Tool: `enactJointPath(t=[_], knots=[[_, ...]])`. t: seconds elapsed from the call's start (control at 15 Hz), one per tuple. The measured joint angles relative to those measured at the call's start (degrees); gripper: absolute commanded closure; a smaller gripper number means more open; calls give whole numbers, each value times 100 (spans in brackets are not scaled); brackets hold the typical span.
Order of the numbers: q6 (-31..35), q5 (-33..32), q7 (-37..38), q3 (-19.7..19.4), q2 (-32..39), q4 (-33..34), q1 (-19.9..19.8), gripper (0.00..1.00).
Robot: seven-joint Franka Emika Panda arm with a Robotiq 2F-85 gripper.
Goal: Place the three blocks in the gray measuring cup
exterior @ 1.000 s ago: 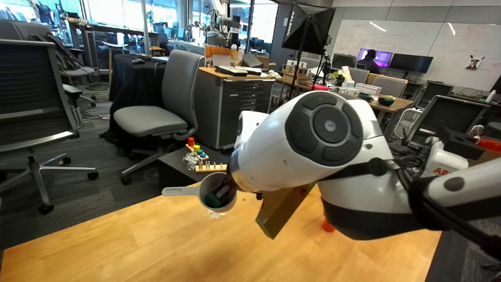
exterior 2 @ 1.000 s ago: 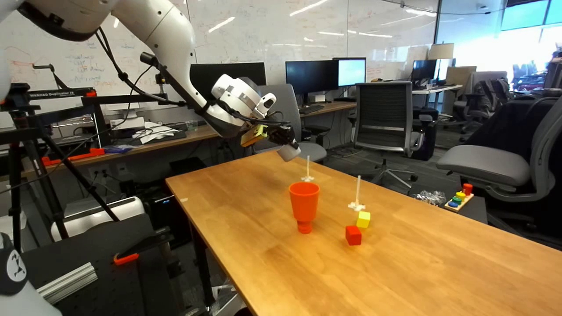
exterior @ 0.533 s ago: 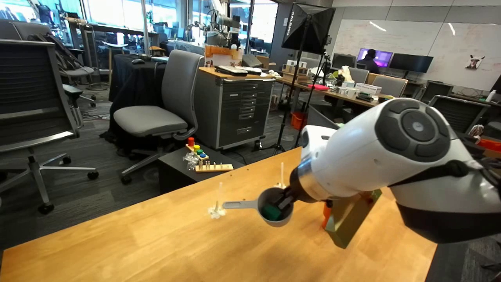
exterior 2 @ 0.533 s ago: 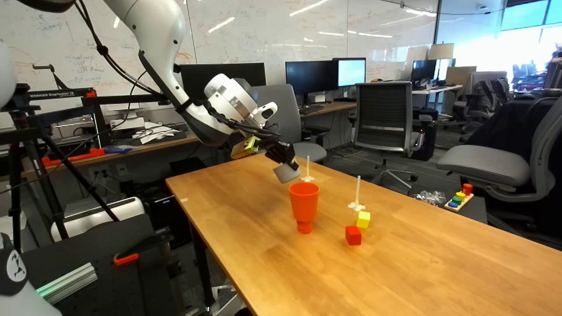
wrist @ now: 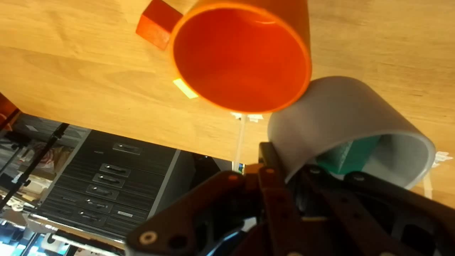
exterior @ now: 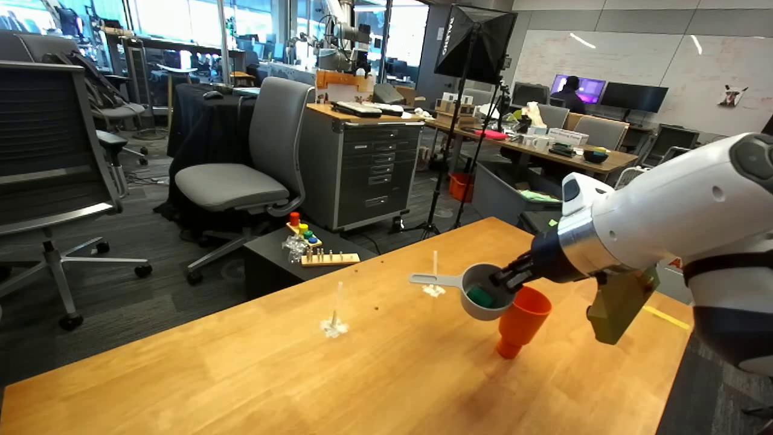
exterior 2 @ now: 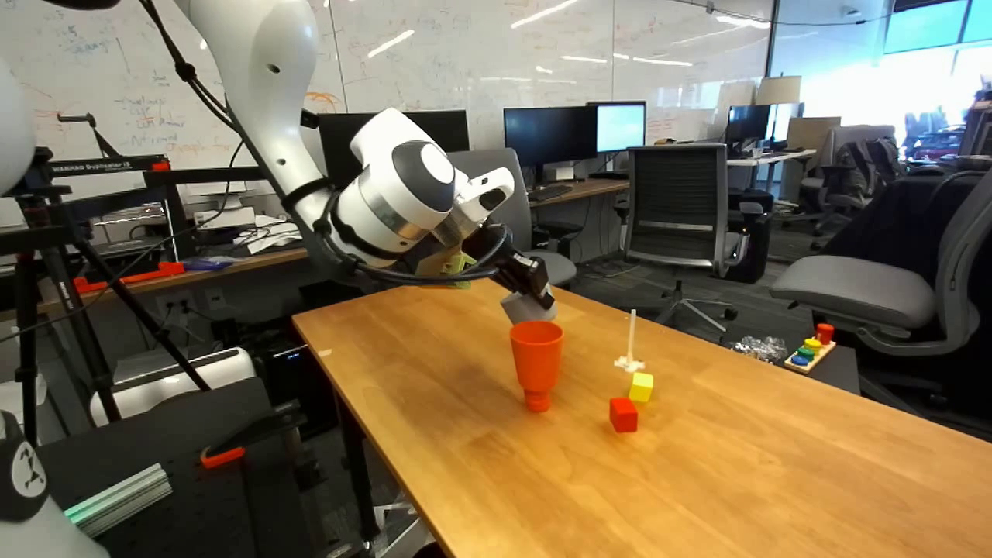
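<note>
Gray cup [exterior: 477, 279] has moved nearer to red cup [exterior: 517, 328], now at its ten o'clock in an exterior view, claw [exterior: 505, 280] clamped on the gray wall, green block [exterior: 481, 296] inside. Yellow block [exterior 2: 641, 387] and red block [exterior 2: 624, 416], unseen there, show in an exterior view near red cup's four o'clock.

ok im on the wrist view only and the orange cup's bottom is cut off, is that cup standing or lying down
Observer: Standing; in an exterior view the orange cup is upright on the table.
Operator: and that yellow behind it?
Observer: A yellow block, shown whole in an exterior view.
Operator: anything on what im holding that i cant see?
Observer: Yes, in an exterior view the gray measuring cup has a handle pointing away from the tool.
</note>
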Motion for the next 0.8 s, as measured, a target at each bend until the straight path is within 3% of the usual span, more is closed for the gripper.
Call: enactJointPath(t=[0.4,0.8], knots=[[590,2585,-2182,578,-14,-333,-2,97],[738,3722,-3256,993,-85,-287,4,97]])
